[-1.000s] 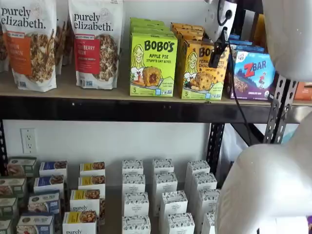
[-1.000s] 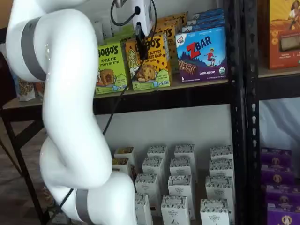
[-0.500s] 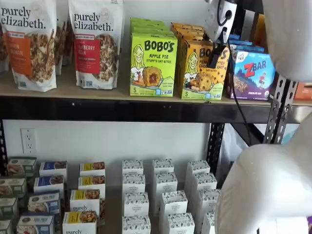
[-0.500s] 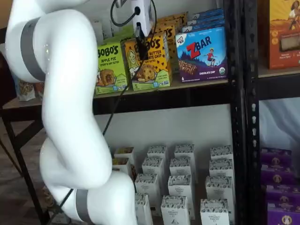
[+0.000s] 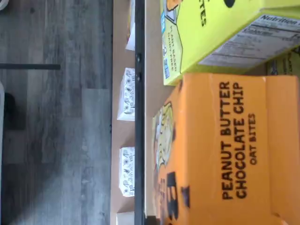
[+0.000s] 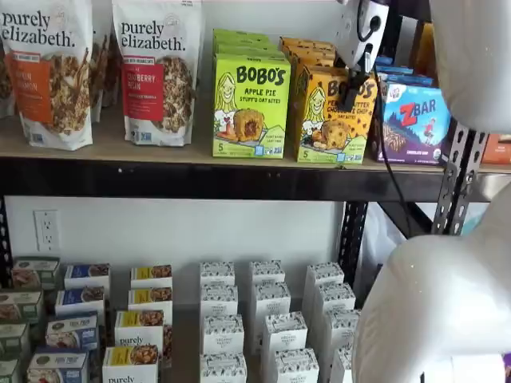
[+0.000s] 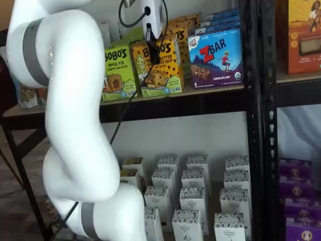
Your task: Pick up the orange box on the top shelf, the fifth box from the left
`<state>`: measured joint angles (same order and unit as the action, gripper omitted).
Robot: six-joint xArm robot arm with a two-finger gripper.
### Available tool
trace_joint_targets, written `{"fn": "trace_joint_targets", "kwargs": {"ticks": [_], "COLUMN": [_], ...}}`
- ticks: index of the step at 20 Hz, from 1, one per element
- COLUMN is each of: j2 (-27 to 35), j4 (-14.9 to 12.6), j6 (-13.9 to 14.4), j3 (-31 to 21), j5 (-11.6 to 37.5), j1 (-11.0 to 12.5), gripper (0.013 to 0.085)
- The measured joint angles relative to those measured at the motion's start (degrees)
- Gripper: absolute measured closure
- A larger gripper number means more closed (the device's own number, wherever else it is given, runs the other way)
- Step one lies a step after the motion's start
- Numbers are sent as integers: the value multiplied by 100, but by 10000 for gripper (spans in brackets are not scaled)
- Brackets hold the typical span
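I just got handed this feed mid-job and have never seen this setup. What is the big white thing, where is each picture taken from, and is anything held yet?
The big white thing is a robot arm. Its hand hangs from the top of both shelf views, just in front of the orange box. Two pictures come from fixed cameras that face the shelves. The third looks down from the arm's wrist, turned on its side, straight onto the orange box. That box stands on the top shelf between a lime-green Bobo's box and a blue ZBar box. The black fingers show side-on, so I cannot tell if they are open or closed on the box.
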<state>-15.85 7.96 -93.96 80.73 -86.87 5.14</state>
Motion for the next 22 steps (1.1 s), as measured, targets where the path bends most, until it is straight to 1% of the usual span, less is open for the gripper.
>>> {"fn": "trace_joint_targets", "kwargs": {"ticks": [18, 19, 20, 21, 22], "j2": [4, 4, 3, 3, 3], "j4": [26, 37, 52, 62, 69], "j6": [-18, -20, -23, -24, -24], "j3": [7, 7, 7, 8, 11], "j5": [-7, -7, -8, -13, -18], "j1": [21, 25, 30, 33, 33], "gripper": [490, 530, 530, 570, 570]}}
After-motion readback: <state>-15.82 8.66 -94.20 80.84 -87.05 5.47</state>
